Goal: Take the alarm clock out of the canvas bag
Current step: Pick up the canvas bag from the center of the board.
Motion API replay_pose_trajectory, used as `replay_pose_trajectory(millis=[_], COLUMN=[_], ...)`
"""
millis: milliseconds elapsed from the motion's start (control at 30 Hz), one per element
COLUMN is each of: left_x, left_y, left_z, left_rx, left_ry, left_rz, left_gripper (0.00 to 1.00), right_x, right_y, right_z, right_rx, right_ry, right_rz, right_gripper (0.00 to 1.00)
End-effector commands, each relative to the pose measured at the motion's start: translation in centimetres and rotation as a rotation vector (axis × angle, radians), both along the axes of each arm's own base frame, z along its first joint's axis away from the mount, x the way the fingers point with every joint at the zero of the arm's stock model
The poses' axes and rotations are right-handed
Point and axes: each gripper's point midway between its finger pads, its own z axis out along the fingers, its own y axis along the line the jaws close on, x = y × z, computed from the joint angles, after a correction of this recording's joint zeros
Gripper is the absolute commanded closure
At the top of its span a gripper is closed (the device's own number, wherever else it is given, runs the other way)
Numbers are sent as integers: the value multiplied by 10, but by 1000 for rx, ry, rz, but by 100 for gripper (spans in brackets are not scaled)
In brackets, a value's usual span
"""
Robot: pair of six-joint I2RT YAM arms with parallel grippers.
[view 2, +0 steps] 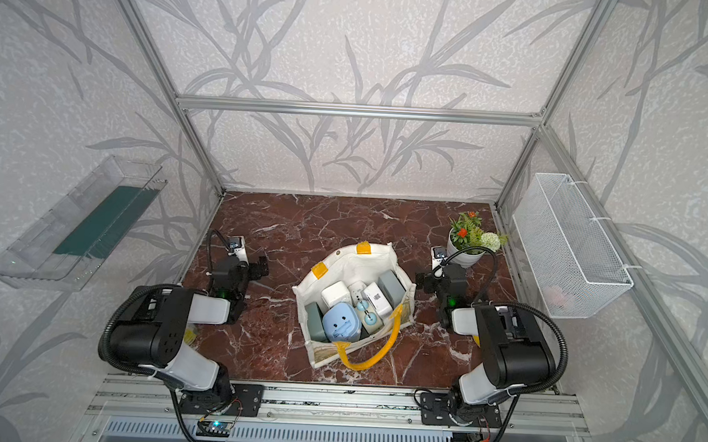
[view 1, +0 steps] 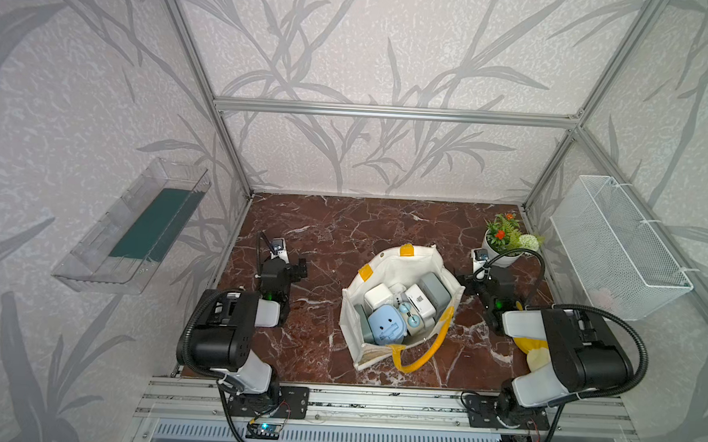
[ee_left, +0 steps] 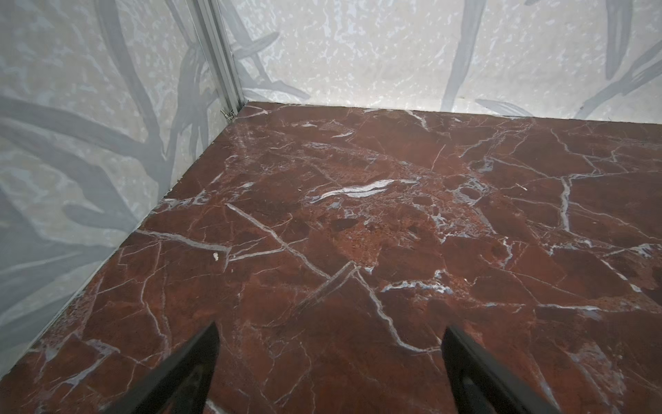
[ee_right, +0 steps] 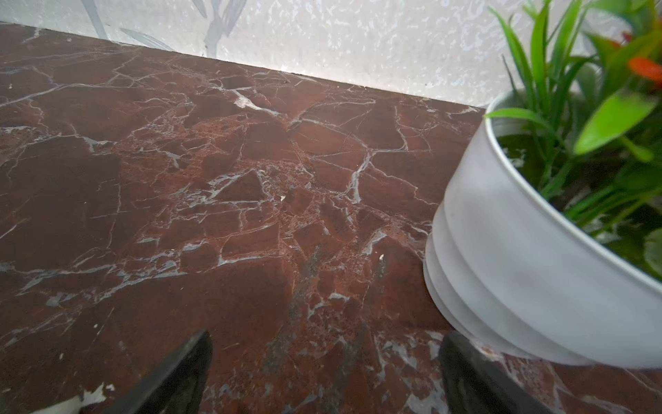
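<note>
Lying slack over the near rim, a yellow strap handle (view 1: 409, 369) droops from the cream-white boxy canvas bag (view 1: 387, 265), which stands open midway across the red-brown marble surface (view 1: 326, 233). Inside, packed among white and grey blocks towards the front wall, sits what appears to be the alarm clock (view 1: 410, 316), a small pale-blue twin-bell piece touching a larger light-blue rounded gadget (view 1: 385, 325). It is probably light, rigid, smooth plastic, so likely slippery. Gripping across its body below the bells seems safest, since the soft bag walls may drag. Flanking the bag, the left pincer (ee_left: 331, 326) and right pincer (ee_right: 328, 332) hang spread wide and empty. Farthest back stands a white potted plant (view 1: 504, 255).
</note>
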Motion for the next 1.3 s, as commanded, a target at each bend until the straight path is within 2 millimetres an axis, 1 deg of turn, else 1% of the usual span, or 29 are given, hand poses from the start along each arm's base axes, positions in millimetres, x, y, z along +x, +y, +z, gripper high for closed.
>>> replay_pose_trajectory(millis=[0, 1100, 1200, 1267], left_x=[4, 5, 4, 2], left_y=[-1, -1, 4, 10], left_z=[6, 6, 7, 16], left_rx=[9, 7, -4, -1], left_ry=[-19, -19, -18, -31], left_rz=[-8, -8, 16, 52], left_gripper=[1, 1, 1, 1], right_x=[5, 5, 6, 7], right_y=[0, 0, -3, -5], right_z=[13, 13, 13, 15], right_rx=[2, 2, 8, 10], right_ry=[-36, -37, -33, -42], right_rz=[-8, -9, -27, -38], right_gripper=[1, 1, 1, 1])
